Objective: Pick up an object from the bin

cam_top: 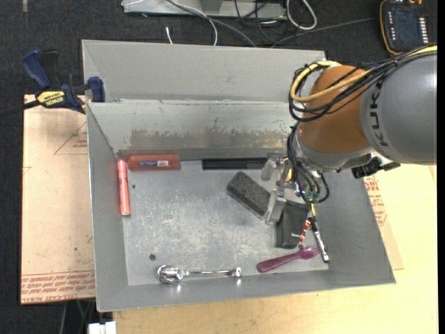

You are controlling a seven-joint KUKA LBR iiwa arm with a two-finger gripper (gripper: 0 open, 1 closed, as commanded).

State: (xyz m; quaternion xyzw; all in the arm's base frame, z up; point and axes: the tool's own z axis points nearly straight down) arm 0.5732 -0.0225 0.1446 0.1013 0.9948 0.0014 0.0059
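Closest to the lens, the arm's orange wrist cover (pixel 332 120) comes in from the right and hides much of what lies below it. Under it the gripper (pixel 280 188) hangs low in the right-middle of the bin (pixel 208 127). Whether it is apart or together I cannot tell.

It sits at the right end of a dark grey block (pixel 247 191), which lies slantwise on the bin floor. It appears to touch the block, though the wrist's shadow makes this unsure. Just below the gripper lies a black flat piece (pixel 290 227). A red-and-white pen (pixel 317 241) lies beside that piece, and a purple plastic spoon (pixel 285 260) is just in front of it. Well apart are a metal spoon (pixel 199 273) near the front wall, an orange tube (pixel 124 187) at the left and a red box (pixel 150 162) by the back wall.

The block is probably the pick, and the grasp looks unfinished. To do it well:
- Centre the gripper across the block's short width, not at its tip.
- Keep clear of the black piece, so only one thing is caught.
- Close fully before lifting.
- Lift straight up, since a slanted block gripped at one end may well swing or slip.
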